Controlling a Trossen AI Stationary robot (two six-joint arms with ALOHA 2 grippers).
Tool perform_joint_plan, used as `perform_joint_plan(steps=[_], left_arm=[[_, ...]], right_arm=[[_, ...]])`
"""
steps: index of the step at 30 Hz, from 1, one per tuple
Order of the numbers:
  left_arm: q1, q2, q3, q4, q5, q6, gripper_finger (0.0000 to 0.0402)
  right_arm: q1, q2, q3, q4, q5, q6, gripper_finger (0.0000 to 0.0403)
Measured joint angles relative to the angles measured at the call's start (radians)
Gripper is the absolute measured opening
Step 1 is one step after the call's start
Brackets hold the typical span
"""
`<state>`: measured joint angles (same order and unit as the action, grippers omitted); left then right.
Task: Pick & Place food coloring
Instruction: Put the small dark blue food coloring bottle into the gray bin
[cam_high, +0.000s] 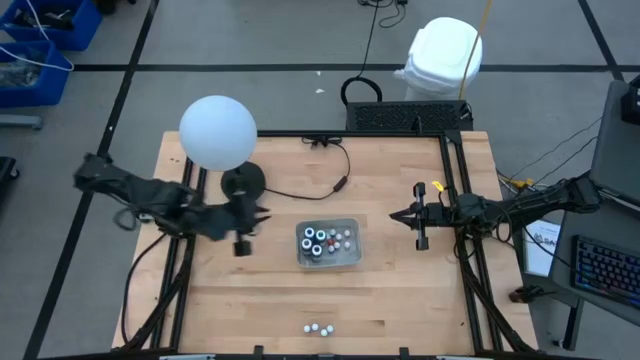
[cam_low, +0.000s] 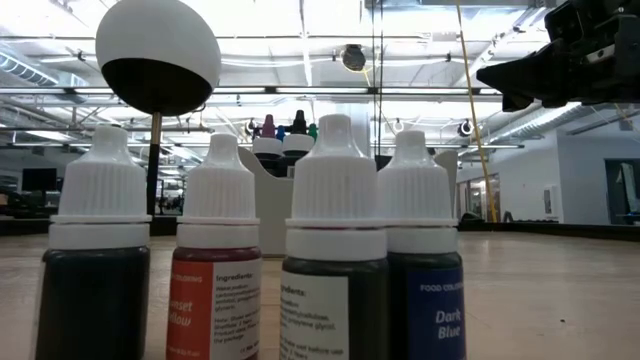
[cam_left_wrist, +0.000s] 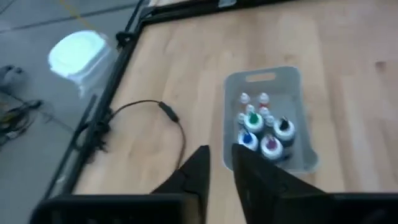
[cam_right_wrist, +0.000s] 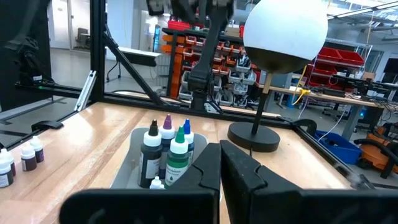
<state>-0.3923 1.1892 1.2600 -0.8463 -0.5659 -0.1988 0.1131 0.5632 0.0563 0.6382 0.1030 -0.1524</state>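
A: Food coloring bottles: four loose at the table's near edge, the rest standing in the clear tray mid-table.
B: Handling?
A: Light, rigid plastic, likely slick and tippy. I'd pinch across the body under the white cap.
B: Claws?
A: Left gripper beside the tray, jaws narrow, empty. Right gripper pinched closed, empty, well apart from the tray.
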Motion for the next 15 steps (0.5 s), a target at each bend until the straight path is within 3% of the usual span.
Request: perform_joint_plan(steps=[2,5,8,15], left_arm=[[-0.020,-0.125,-0.170,0.123,0.016,0.015,0.0046],[-0.027,-0.274,-0.434,0.394,0.117,0.135,0.0011],[-0.003,-0.376,-0.670,0.723,0.184,0.213,0.0008],[0.096,-0.599,-1.005,1.089,0.272,0.287,0.0005]], right_arm=[[0.000,0.000,0.000,0.000,0.000,0.000,0.0000],[0.000,0.000,0.000,0.001,0.000,-0.001,0.0000],[0.000,0.000,0.000,0.013,0.000,-0.011,0.0000],[0.000,0.000,0.000,0.037,0.000,-0.012,0.0000]])
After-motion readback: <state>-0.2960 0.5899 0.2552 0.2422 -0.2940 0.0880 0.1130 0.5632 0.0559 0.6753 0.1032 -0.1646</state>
